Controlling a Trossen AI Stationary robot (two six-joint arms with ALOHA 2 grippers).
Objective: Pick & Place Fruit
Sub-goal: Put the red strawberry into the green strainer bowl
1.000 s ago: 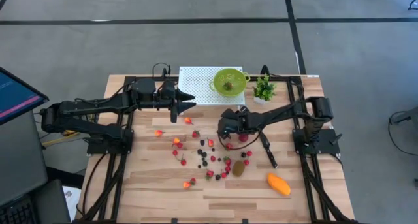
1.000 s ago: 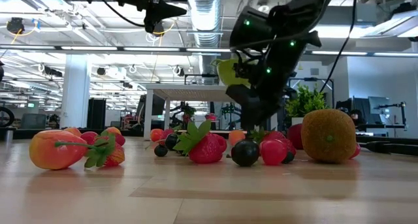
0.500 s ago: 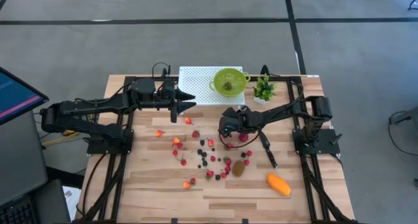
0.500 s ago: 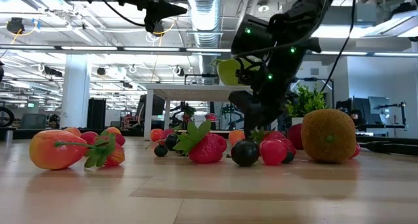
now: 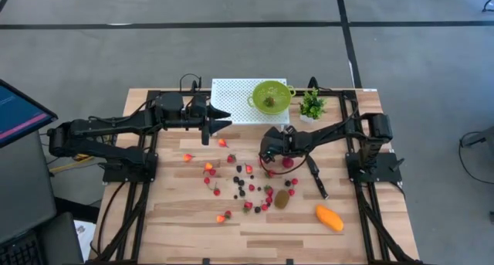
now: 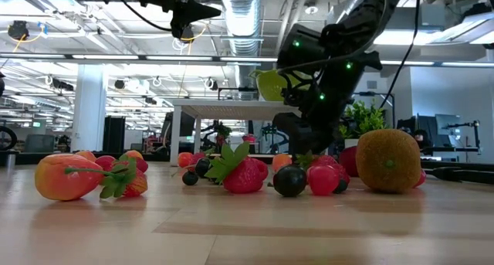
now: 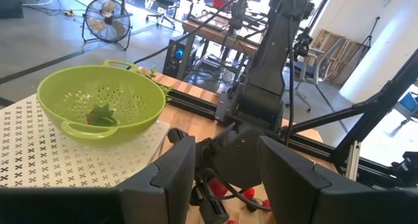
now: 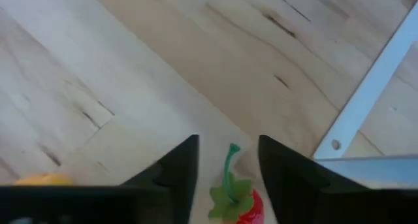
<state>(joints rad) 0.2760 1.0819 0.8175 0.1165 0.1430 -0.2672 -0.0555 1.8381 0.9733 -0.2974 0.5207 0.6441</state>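
Small red, orange and dark fruit pieces (image 5: pixel 239 184) lie scattered on the wooden table, with a brown kiwi (image 5: pixel 282 198) and an orange mango (image 5: pixel 329 218) nearer the front. My right gripper (image 5: pixel 268 166) slants down at the cluster's far right, closing on a red strawberry (image 8: pixel 238 201) with a green stem. My left gripper (image 5: pixel 224 120) hangs open and empty above the table, near the white mat (image 5: pixel 231 101). My right gripper has the strawberry between its two fingers (image 8: pixel 274 172), which come slanting down from the table's right. The green stem (image 8: pixel 230 165) sticks up in the gap. The fruit's red body (image 8: pixel 251 208) lies against one finger. The strawberry rests on the table.
A green colander (image 5: pixel 271 96) holding one small piece stands on the white mat at the back. A small potted plant (image 5: pixel 312 106) is to its right. A black knife (image 5: pixel 315 176) lies right of the fruit. Black rails run along both table sides.
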